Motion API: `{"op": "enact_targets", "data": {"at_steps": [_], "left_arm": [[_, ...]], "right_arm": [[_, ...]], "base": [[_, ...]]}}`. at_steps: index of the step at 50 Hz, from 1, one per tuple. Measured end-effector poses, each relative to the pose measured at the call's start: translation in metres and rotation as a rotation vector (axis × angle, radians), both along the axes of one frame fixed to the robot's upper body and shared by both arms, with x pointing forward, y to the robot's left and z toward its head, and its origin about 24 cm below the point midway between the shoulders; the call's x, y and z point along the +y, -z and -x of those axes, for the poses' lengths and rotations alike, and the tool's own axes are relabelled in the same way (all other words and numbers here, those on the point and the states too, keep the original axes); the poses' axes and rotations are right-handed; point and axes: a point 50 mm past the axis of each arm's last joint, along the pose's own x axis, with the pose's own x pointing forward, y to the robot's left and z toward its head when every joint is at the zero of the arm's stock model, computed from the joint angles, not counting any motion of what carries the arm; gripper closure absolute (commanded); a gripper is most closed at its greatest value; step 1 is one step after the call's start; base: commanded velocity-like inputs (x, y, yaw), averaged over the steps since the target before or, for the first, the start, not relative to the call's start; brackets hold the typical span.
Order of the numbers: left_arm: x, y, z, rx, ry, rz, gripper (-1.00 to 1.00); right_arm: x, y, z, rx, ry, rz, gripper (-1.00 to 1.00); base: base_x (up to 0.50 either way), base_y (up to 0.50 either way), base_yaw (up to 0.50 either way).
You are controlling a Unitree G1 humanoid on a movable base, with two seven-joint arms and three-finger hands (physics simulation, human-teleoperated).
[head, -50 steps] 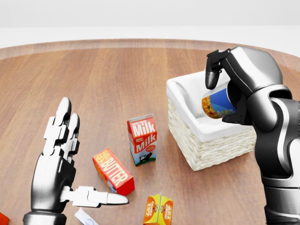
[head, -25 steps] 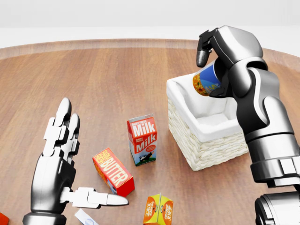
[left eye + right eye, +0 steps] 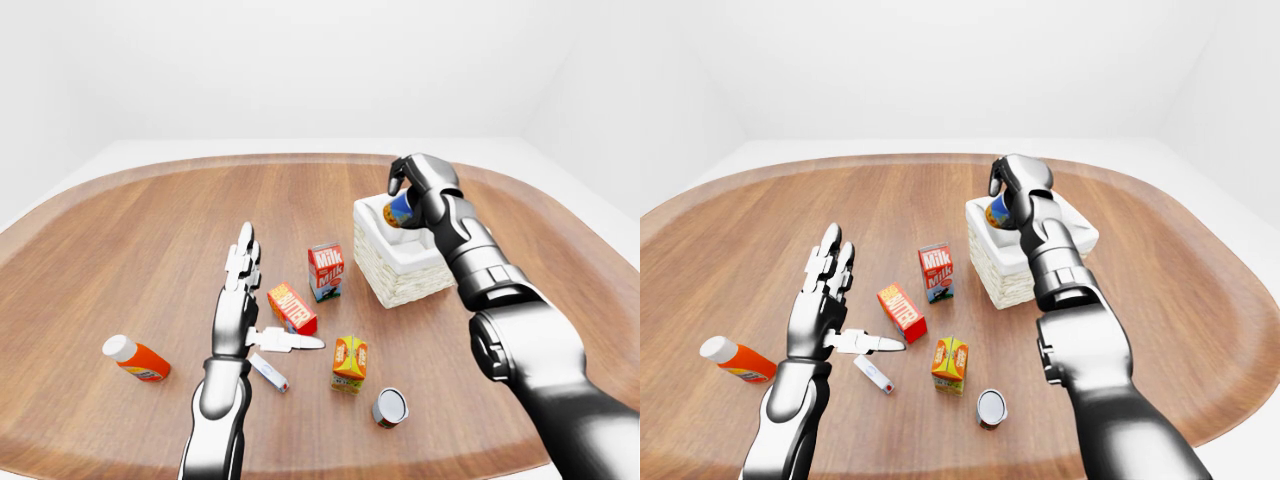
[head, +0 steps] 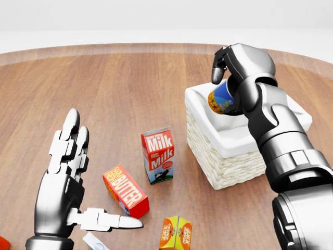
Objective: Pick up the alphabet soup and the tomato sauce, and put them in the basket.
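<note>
My right hand [image 4: 225, 87] is shut on a blue-and-orange labelled can [image 4: 220, 97], which I take for the alphabet soup. It holds the can tilted above the top-left part of the white-lined wicker basket [image 4: 229, 166]. A second can [image 3: 390, 407] lies on the table near the bottom of the left-eye view, its grey end toward me and its label hidden. My left hand [image 4: 101, 172] is open and empty, with flat fingers and the thumb out, just left of the butter box [image 4: 126, 190].
A milk carton [image 4: 157, 154] stands left of the basket. An orange juice carton [image 4: 176, 233] stands below it. An orange bottle with a white cap [image 3: 135, 358] and a small white tube [image 3: 268, 370] lie near my left arm. The wooden table edge [image 3: 300, 160] curves round.
My right hand has carried the can up and to the left, from the basket's right side to above its top-left part. The left hand has not moved.
</note>
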Motion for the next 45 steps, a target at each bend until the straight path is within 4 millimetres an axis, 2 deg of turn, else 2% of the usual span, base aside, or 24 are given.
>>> {"op": "enact_targets", "data": {"at_steps": [22, 45], "left_arm": [[0.000, 0.000, -0.001, 0.002, -0.002, 0.003, -1.00], [0.000, 0.000, 0.000, 0.001, 0.000, 0.002, -1.00]], "right_arm": [[-0.006, -0.004, -0.004, 0.018, 0.061, -0.002, 1.00], [-0.017, 0.014, -0.001, 0.057, 0.125, 0.002, 1.00]], "base": [[0.00, 0.00, 0.00], [0.00, 0.00, 0.00]]}}
